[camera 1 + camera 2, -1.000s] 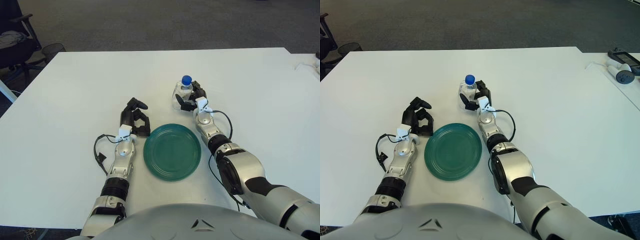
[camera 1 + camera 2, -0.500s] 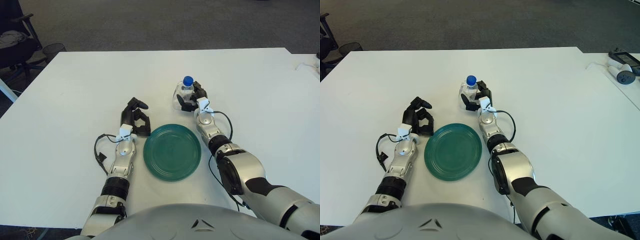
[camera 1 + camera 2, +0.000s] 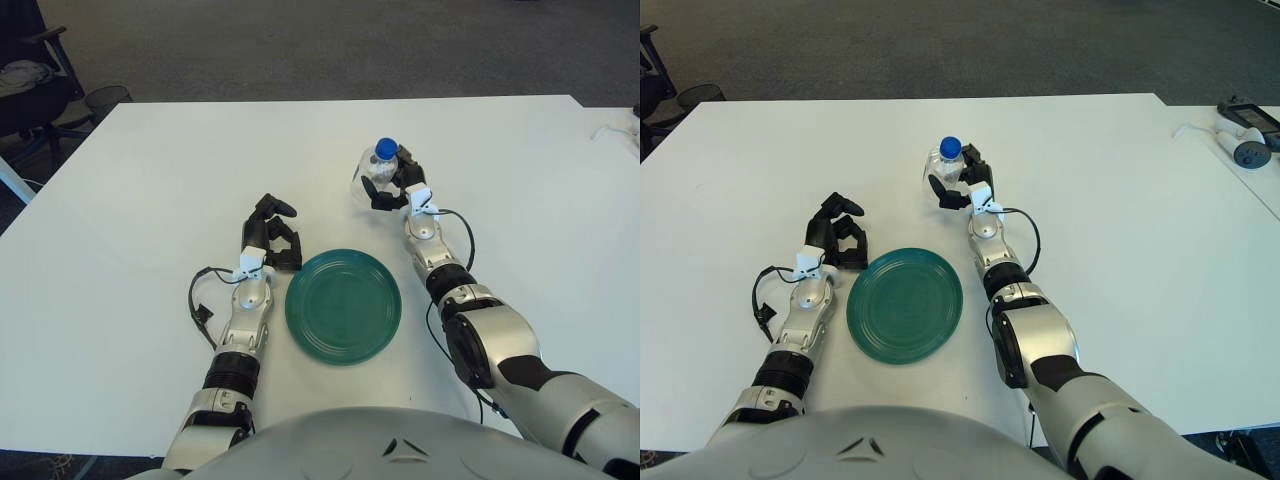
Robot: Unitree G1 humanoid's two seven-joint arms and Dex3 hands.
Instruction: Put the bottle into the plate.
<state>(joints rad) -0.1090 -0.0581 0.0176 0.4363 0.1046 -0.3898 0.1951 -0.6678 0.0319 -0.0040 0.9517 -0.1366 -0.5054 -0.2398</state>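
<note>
Clear plastic bottle with a blue cap [image 3: 377,167] — gripped in the right hand's [image 3: 395,185] curled fingers, at 1 o'clock from the round green plate [image 3: 343,306] on the white table [image 3: 150,180]; grey carpet beyond. Left hand [image 3: 270,236] curled, empty — at the plate's 10 o'clock.

The robot's left hand [image 3: 270,235] and right hand [image 3: 397,182] each carry three black, jointed fingers mounted on a small white wrist block. Silver-grey metallic forearms, ringed with black bands at the joints, widen into rounded silver and black upper arms. A thin black cable loops beside each forearm. A smooth grey torso shell fills the bottom edge.
</note>
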